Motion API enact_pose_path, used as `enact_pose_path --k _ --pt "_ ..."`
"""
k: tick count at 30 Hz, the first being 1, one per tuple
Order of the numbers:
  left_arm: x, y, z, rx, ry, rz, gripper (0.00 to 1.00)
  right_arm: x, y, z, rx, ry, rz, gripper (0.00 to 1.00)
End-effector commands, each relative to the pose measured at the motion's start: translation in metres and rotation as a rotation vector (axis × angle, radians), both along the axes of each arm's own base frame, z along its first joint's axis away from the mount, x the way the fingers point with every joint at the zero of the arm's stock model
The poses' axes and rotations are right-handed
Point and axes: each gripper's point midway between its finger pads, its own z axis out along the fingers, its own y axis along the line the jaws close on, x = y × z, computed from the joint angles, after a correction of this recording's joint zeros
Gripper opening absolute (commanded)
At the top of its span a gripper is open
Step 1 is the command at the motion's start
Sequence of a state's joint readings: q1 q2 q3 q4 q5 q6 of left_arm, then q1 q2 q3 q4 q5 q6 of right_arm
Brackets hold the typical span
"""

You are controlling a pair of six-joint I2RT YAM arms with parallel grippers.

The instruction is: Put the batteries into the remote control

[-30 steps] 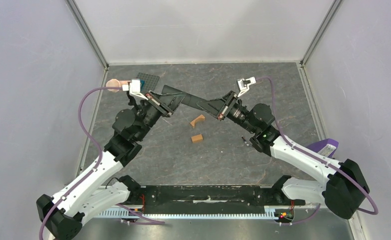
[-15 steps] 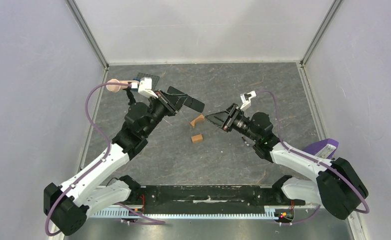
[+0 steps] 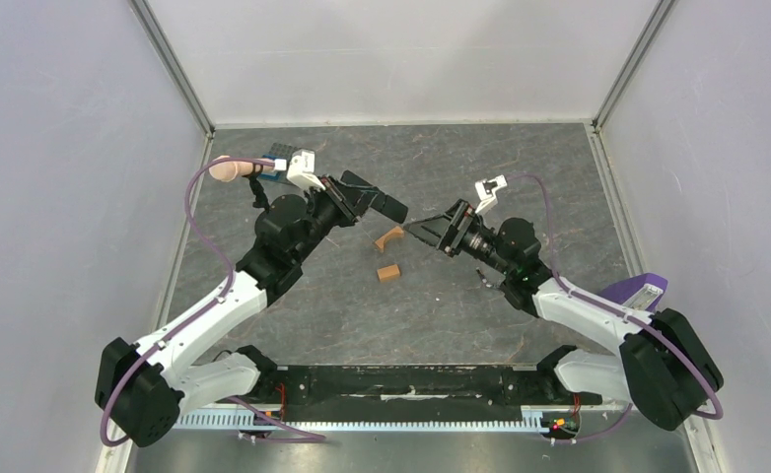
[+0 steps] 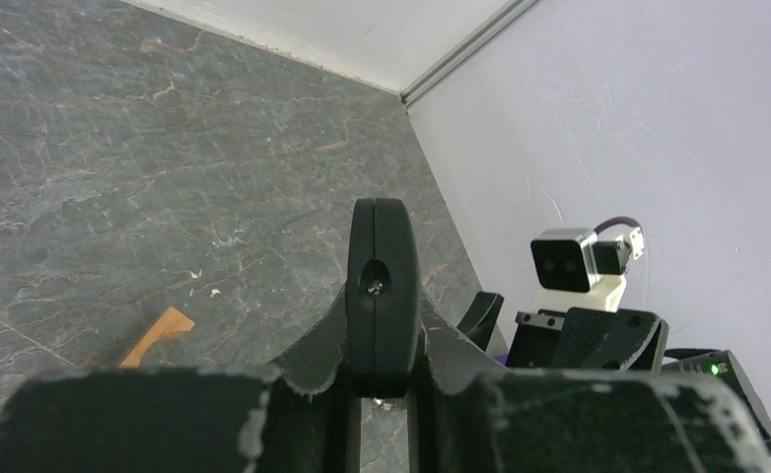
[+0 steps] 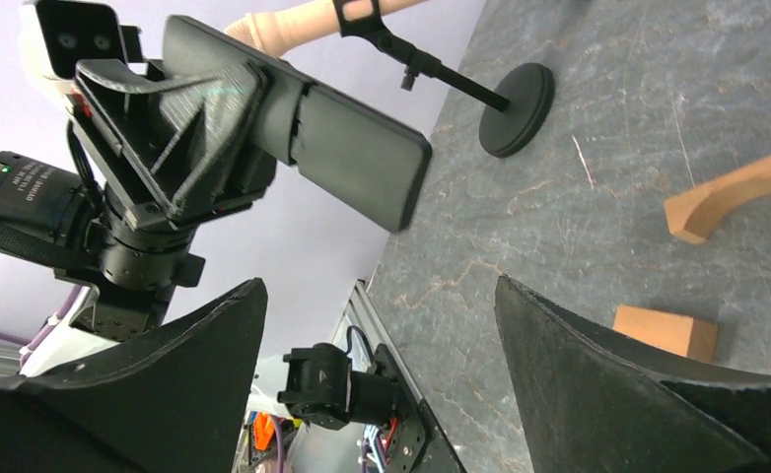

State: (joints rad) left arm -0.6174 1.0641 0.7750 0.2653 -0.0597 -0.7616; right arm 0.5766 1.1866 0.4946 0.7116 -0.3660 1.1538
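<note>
The remote control (image 3: pixel 377 199), a slim black bar, is held in the air over the back of the table, and my left gripper (image 3: pixel 347 200) is shut on its left end. The left wrist view shows the remote control (image 4: pixel 384 286) end-on between the left gripper's fingers (image 4: pixel 303 355). My right gripper (image 3: pixel 419 231) stands open just right of the bar's free end, touching nothing. From the right wrist, the remote control (image 5: pixel 347 148) hangs apart from the wide right gripper (image 5: pixel 379 286). No batteries are in view.
An orange arch block (image 3: pixel 389 236) and a small orange block (image 3: pixel 389 273) lie mid-table below the grippers. A pale wooden peg (image 3: pixel 226 169) on a black stand (image 5: pixel 517 108) and a dark studded plate (image 3: pixel 283 152) sit at the back left. A purple-white object (image 3: pixel 643 291) lies at the right edge.
The right gripper opened, let go of the remote's right end and drew back to the right. The left arm lowered the remote, still gripping it.
</note>
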Motion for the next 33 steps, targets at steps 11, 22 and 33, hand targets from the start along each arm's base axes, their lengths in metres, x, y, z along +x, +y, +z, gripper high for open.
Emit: enact_pose_path --k 11,22,33 --pt "-0.014 -0.031 0.031 -0.028 -0.114 -0.194 0.02 0.035 0.02 0.033 0.061 -0.089 -0.014 0.93" --pt "-0.009 -0.038 0.03 0.04 -0.155 -0.225 0.02 0.035 0.015 -0.006 0.018 0.009 -0.045 0.79" --pt "-0.002 -0.048 0.004 0.132 -0.162 -0.271 0.02 0.029 0.005 -0.049 -0.049 0.128 -0.079 0.66"
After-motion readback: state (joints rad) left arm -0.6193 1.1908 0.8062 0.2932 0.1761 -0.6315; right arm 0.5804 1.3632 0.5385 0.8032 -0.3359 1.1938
